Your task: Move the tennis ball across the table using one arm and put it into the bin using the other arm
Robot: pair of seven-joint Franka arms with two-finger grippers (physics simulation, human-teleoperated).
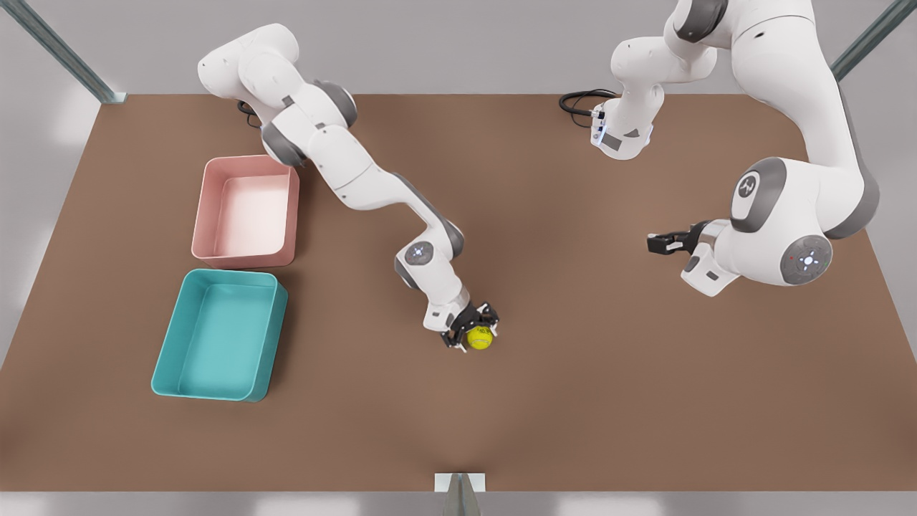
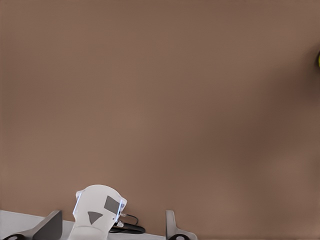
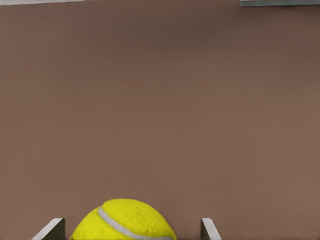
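Brown and matte, the table (image 1: 573, 401) fills most of the front view, with pale grey walls behind it, metal frame rails at the upper corners and a small bracket at the lower edge. Left of centre sit 2 low tubs, the pink tub (image 1: 246, 209) above the bin (image 1: 221, 334), both empty, each with its long axis running roughly top to bottom of the frame.

Just below centre, the tennis ball (image 1: 479, 337) rests on the table between the fingers of the right gripper (image 1: 474, 327), whose arm reaches down from the upper left. In the right wrist view the ball (image 3: 123, 220) lies between the 2 fingertips (image 3: 52, 229) with a gap on each side, so the jaws stand apart and are not pressing on it. Being round, the ball has no long axis; its pale seam runs diagonally across it.

At the frame's right, the left gripper (image 1: 660, 243) waits above the table, pointing left, its fingers (image 2: 49, 226) spread wide and holding nothing
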